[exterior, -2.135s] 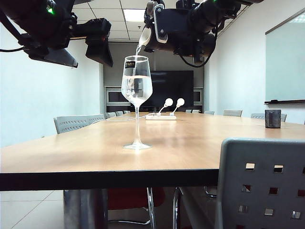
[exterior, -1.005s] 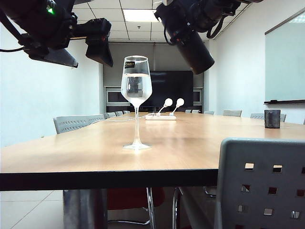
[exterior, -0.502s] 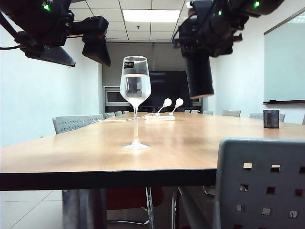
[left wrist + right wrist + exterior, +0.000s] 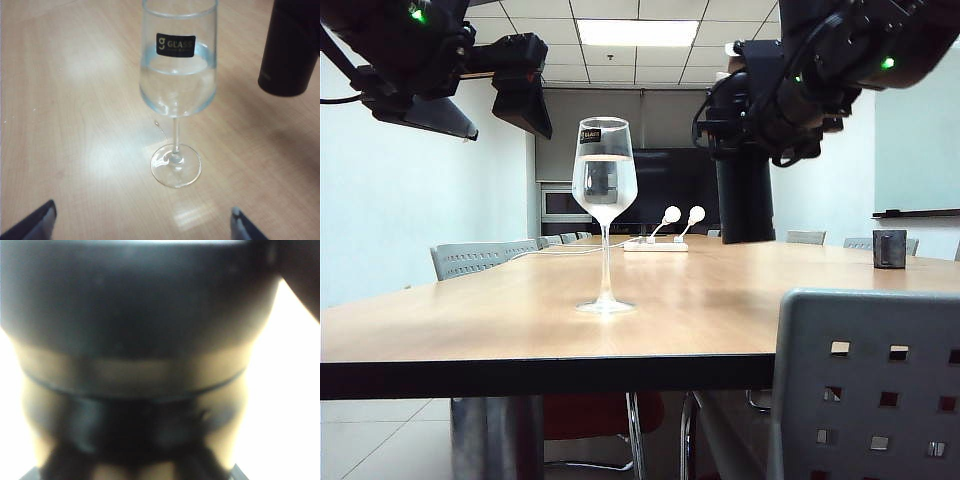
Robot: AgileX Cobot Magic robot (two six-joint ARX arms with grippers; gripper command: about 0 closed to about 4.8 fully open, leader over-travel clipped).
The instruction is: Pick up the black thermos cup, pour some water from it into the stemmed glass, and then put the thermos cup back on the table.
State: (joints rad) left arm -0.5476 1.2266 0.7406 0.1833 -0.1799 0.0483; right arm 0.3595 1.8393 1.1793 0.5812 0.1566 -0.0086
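right gripper (image 4: 745, 150) clamped on upright thermos (image 4: 745, 205), right of glass (image 4: 606, 180) | left gripper (image 4: 142, 222) fingers wide apart above table (image 4: 520, 310), holding nothing

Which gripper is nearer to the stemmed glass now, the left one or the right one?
Left. The left gripper hangs open above and beside the stemmed glass, fingers either side of its foot in the wrist view. The right gripper holds the black thermos cup farther right.

The stemmed glass (image 4: 606, 215) stands on the table (image 4: 470, 325); the black thermos cup (image 4: 745, 195) is held upright to its right by the right gripper (image 4: 760, 105).
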